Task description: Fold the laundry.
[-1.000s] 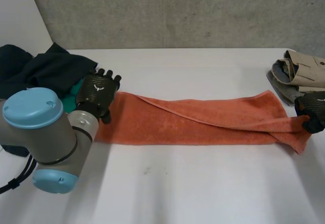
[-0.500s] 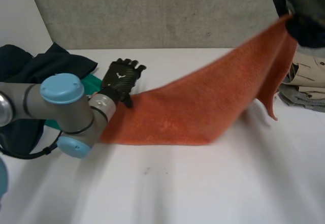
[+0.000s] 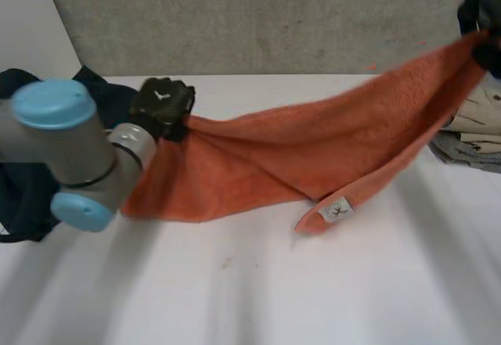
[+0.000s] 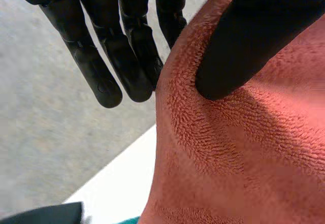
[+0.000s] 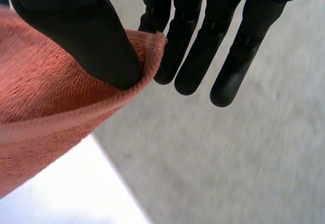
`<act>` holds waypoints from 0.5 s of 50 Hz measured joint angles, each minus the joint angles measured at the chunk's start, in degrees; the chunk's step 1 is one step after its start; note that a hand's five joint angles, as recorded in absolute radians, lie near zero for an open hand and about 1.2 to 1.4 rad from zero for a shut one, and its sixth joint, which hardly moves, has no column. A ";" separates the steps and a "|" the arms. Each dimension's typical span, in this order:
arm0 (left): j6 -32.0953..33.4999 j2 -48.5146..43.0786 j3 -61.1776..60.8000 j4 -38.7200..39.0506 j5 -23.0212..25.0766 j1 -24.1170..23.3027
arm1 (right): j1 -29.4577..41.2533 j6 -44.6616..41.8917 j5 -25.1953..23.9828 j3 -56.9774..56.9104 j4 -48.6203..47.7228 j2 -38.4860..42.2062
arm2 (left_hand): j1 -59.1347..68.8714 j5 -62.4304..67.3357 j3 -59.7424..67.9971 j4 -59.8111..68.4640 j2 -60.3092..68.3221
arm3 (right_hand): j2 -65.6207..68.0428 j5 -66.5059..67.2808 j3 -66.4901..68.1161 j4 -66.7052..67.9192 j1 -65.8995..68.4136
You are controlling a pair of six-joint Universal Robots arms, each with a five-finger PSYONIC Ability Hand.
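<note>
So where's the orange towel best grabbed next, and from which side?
Probably the drooping corner with the white tag, from the near side: it juts out unheld, while the left hand and right hand pinch the far edge of the orange towel.

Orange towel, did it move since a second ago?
Yes. The orange towel rose at its right end: it lay on the table beside the folded clothes; now the right robot hand holds it above them.

You are at a robot lab test bench, plain white table [image 3: 258,298] across the lower frame, rough grey wall [image 3: 274,16] along the top, your grey left arm [image 3: 78,157] with light-blue caps at left, dark clothes heap [image 3: 113,98] upper left, folded beige garments [image 3: 481,116] at right edge.
</note>
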 measured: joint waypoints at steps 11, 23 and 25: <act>1.46 19.18 -21.30 0.00 -0.07 -0.69 | 5.26 -18.52 14.94 -2.38 10.73 19.26 | 0.00 0.00 0.04 0.01 0.07 | 0.22 0.00 0.05 0.01 0.00; 16.06 -0.51 -7.15 0.17 -7.41 -1.53 | 13.75 -22.25 27.69 -14.44 4.97 35.84 | 0.00 0.00 0.31 0.03 0.11 | 0.22 0.00 0.07 0.01 0.00; 18.28 -4.84 2.03 0.35 -9.92 -1.98 | 14.97 -22.14 28.94 -18.58 -0.22 38.54 | 0.00 0.00 0.31 0.04 0.12 | 0.22 0.00 0.18 0.01 0.00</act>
